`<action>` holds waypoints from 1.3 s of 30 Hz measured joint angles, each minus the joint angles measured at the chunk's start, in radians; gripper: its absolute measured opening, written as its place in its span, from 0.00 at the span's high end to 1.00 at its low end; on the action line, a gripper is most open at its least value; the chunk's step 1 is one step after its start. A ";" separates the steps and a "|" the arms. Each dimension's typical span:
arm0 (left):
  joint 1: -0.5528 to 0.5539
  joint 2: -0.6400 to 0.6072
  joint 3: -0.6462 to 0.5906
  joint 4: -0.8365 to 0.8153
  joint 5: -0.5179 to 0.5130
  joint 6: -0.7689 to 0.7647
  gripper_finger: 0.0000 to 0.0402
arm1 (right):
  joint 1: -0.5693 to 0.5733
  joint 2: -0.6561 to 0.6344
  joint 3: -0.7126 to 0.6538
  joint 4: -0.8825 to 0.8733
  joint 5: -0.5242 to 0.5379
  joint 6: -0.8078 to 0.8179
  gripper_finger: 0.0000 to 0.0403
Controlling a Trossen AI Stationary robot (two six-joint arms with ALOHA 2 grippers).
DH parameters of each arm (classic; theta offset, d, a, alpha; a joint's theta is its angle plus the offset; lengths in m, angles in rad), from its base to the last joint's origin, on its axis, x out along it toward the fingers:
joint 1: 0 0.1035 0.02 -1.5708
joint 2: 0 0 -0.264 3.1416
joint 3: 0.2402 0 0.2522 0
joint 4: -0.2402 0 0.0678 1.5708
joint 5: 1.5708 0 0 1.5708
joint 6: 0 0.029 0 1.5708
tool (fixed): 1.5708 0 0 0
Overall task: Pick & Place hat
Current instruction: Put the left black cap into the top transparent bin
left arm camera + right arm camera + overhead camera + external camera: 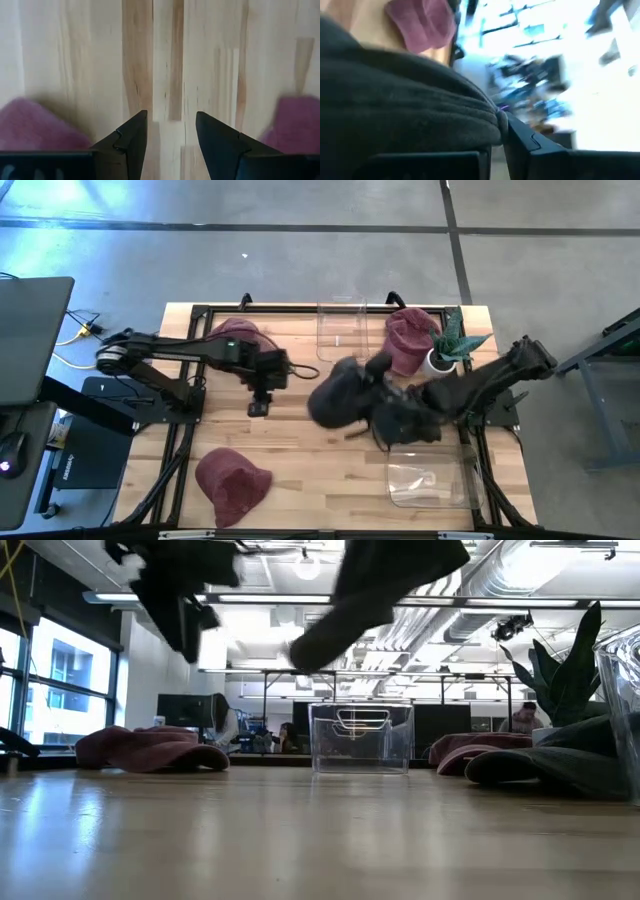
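Note:
A dark grey hat (340, 395) hangs lifted over the middle of the table, seen high up in the low view as the dark hat (385, 585). My right gripper (378, 408) is shut on it and comes in from the table's right. My left gripper (260, 406) is open and points down over bare wood left of centre, its fingers (131, 135) holding nothing. Maroon hats lie on the table at the far left (238, 338), the far right (408, 340) and the near left (232, 480). My right gripper (495, 145) pinches a thick folded edge of the dark hat (470, 120) between its two fingers; the fabric hides one finger. The hat is lifted clear of the table, tilted, and spreads out from the fingers toward the table's left.
A clear container (342, 330) stands at the far edge in the middle, another clear container (430, 480) near the right corner. A potted plant (452, 345) stands by the far right maroon hat. A second dark heap (560, 765) lies on the table to the right.

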 joint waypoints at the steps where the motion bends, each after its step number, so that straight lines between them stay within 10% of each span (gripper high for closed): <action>1: 0.000 -0.035 -0.026 0.028 -0.009 -0.006 0.60 | -0.032 0.000 0.044 -0.083 -0.050 0.080 0.95; 7: 0.000 -0.280 -0.252 0.300 -0.144 -0.075 0.60 | -0.285 -0.002 0.209 -0.263 -0.361 0.421 0.95; 17: 0.000 -0.442 -0.537 0.756 -0.338 -0.100 0.60 | -0.620 0.003 0.257 -0.286 -0.549 0.612 0.93; 24: 0.000 -0.408 -0.550 0.845 -0.472 -0.084 0.60 | -0.711 0.111 0.303 -0.329 -0.637 0.690 0.94; 39: -0.001 -0.355 -0.551 0.902 -0.500 -0.073 0.60 | -0.886 0.566 0.914 -0.864 -0.773 0.871 0.92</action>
